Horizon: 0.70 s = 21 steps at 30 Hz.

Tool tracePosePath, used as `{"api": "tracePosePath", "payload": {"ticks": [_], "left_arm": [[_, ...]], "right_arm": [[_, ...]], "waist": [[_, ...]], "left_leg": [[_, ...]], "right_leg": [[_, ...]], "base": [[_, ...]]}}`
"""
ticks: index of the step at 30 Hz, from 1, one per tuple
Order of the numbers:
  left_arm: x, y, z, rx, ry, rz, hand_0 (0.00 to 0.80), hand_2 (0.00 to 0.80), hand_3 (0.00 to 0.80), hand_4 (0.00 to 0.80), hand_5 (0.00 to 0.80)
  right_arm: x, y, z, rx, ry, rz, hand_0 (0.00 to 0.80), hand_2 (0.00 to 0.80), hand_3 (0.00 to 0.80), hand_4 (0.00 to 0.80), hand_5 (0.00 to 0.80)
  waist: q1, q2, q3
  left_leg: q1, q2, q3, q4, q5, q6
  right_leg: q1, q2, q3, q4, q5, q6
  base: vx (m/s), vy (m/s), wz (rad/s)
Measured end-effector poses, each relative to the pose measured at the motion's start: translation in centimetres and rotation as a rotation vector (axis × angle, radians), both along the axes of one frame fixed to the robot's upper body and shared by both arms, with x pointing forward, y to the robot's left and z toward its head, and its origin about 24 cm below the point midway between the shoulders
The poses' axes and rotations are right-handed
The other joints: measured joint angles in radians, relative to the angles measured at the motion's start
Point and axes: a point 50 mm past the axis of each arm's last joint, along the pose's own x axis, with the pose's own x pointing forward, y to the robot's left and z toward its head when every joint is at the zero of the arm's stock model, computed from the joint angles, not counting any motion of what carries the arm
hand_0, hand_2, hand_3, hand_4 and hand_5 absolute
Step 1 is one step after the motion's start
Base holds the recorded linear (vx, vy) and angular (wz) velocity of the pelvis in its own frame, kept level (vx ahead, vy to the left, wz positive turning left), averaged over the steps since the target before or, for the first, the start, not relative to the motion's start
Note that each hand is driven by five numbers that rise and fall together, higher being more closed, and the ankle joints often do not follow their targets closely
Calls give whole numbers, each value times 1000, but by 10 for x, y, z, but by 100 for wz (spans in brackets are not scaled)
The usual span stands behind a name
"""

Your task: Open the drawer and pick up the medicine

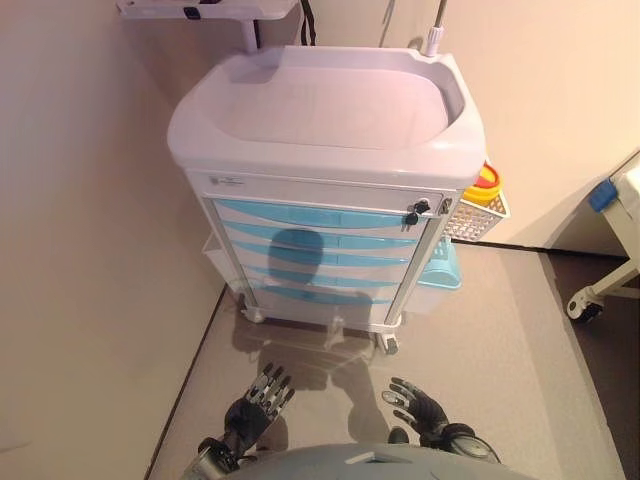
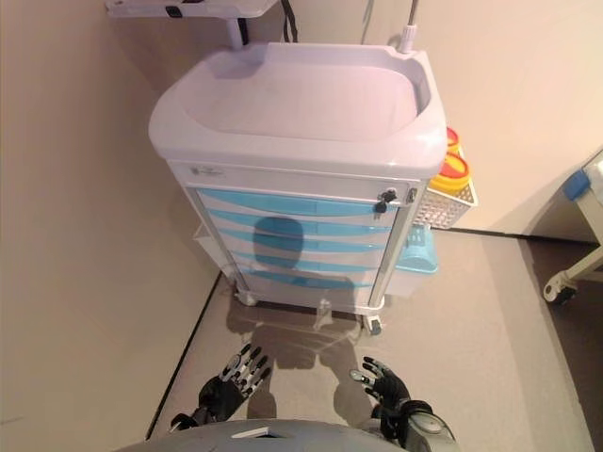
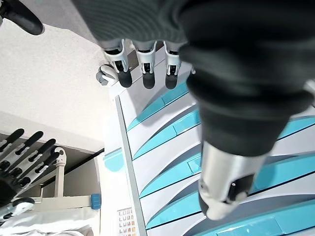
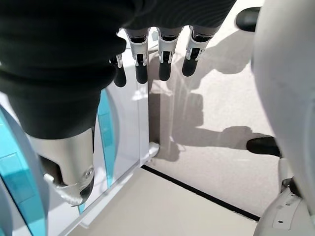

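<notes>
A white medical cart [image 1: 330, 150] with five shut light-blue drawers [image 1: 315, 252] is seen; no medicine is visible. A yellow-lidded container [image 1: 484, 184] sits in its right-side white wire basket [image 1: 478, 217]. Nearby, the left robot hand [image 1: 262, 396] and right robot hand [image 1: 415, 402] are held relaxed, empty.

A white medical cart [image 1: 330, 130] with a raised-rim top stands on wheels against a pale wall, its front holding a stack of blue drawers [image 1: 315, 250], all closed. A small lock with keys [image 1: 415, 212] sits at the upper right corner of the drawer bank. A white wire basket [image 1: 478, 215] hangs on the cart's right side, holding a yellow container with a red lid [image 1: 485, 184]; a pale blue bin [image 1: 443, 268] hangs below it. Low in the frame, well apart from the cart, the left hand [image 1: 258, 400] and the right hand [image 1: 418, 405] hover over the grey floor [image 1: 500, 370] with fingers spread, holding nothing. A wheeled white frame [image 1: 605, 285] shows at the right edge.
</notes>
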Motion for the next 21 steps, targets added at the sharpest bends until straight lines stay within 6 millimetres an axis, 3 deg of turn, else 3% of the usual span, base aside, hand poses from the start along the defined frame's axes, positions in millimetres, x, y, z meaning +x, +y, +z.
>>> {"api": "tracePosePath", "payload": {"ticks": [21], "left_arm": [[0, -2, 0, -7, -4, -13, 0, 0, 0, 0, 0]], "right_arm": [[3, -1, -1, 13, -5, 13, 0, 0, 0, 0, 0]], "waist": [[0, 4, -4]], "left_leg": [[1, -2, -1, -2, 0, 0]], "right_leg": [[3, -6, -21, -1, 2, 3]], "base": [[0, 0, 0]]}}
